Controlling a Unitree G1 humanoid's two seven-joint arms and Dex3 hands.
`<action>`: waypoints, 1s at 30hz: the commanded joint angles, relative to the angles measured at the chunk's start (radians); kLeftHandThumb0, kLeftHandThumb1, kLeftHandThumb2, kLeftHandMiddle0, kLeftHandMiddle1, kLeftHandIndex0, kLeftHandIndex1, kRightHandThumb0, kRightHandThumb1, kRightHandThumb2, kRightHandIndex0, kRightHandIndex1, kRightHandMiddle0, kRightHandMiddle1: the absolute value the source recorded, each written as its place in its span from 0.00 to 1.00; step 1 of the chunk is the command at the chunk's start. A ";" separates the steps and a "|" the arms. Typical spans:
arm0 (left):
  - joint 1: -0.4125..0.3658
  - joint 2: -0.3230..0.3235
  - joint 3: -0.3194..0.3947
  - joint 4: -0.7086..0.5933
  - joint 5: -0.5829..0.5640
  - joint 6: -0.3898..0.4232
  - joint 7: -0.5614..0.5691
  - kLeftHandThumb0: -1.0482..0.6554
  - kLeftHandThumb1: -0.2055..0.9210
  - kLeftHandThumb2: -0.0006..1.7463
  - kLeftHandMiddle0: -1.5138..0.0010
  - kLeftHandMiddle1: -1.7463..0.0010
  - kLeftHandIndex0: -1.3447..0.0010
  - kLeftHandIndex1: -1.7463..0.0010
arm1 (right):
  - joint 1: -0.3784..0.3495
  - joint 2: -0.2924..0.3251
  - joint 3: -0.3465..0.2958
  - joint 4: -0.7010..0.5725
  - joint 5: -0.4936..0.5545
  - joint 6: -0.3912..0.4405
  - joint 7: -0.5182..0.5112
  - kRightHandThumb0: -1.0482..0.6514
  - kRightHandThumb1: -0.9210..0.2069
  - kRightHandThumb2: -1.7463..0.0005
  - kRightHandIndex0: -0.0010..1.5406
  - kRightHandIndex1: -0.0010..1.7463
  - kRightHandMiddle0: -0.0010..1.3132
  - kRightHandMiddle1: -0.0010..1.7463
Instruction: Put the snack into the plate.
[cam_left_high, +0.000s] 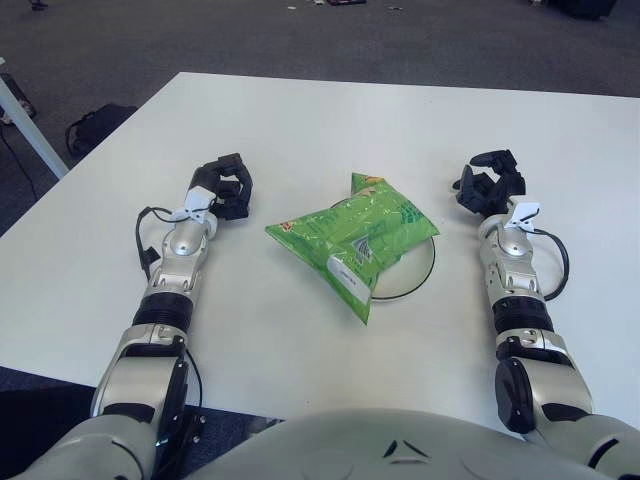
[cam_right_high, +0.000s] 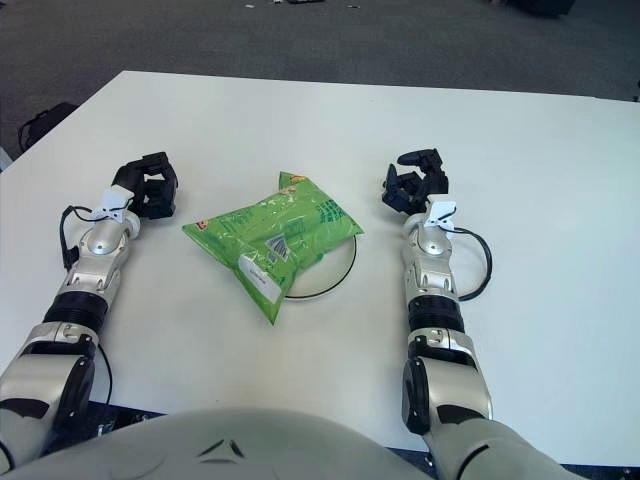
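Observation:
A green snack bag (cam_left_high: 352, 238) lies flat across a white plate with a dark rim (cam_left_high: 428, 262) in the middle of the white table; its left part hangs over the plate's edge. The bag hides most of the plate. My left hand (cam_left_high: 228, 190) shows left of the bag, apart from it, fingers curled and holding nothing. My right hand (cam_left_high: 490, 185) shows right of the plate, apart from it, fingers curled and holding nothing.
The white table (cam_left_high: 320, 120) stretches back and to both sides, with dark carpet beyond its far edge. A dark bag (cam_left_high: 95, 125) lies on the floor at the left, beside a table leg (cam_left_high: 25, 120).

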 joint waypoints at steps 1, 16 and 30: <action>0.113 -0.061 -0.002 0.045 -0.027 0.062 -0.030 0.33 0.46 0.75 0.12 0.00 0.54 0.00 | 0.146 0.023 0.015 0.037 -0.025 0.024 -0.008 0.61 0.55 0.25 0.46 0.93 0.29 1.00; 0.130 -0.093 0.025 -0.022 -0.069 0.143 -0.027 0.34 0.50 0.73 0.13 0.00 0.56 0.00 | 0.158 -0.005 0.060 0.005 -0.045 0.051 0.026 0.61 0.57 0.21 0.46 0.98 0.28 1.00; 0.120 -0.098 0.039 0.007 -0.114 0.142 -0.077 0.33 0.47 0.75 0.12 0.00 0.54 0.00 | 0.162 -0.032 0.111 -0.002 -0.102 0.058 0.017 0.61 0.55 0.22 0.44 0.99 0.27 1.00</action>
